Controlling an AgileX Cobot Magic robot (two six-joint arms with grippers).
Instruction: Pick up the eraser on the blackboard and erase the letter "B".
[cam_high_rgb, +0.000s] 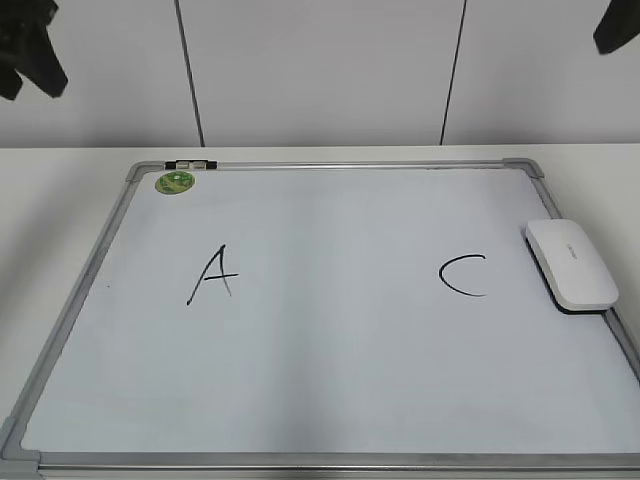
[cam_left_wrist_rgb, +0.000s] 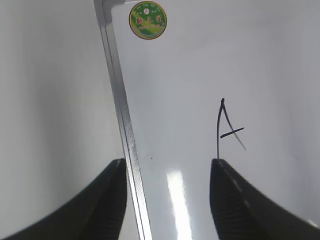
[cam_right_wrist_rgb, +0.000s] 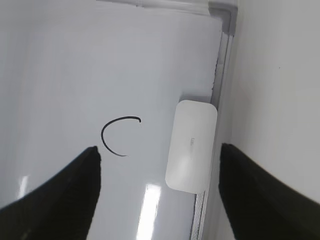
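Observation:
The blackboard is a white board with a grey frame, lying flat on the table. It bears a black "A" on the left and a black "C" on the right; no letter "B" shows between them. The white eraser lies on the board's right edge, also in the right wrist view. My left gripper is open and empty, high above the board's left frame. My right gripper is open and empty, high above the eraser and the "C".
A round green sticker sits at the board's far left corner, also in the left wrist view. The "A" shows there too. White table surrounds the board; a white panelled wall stands behind.

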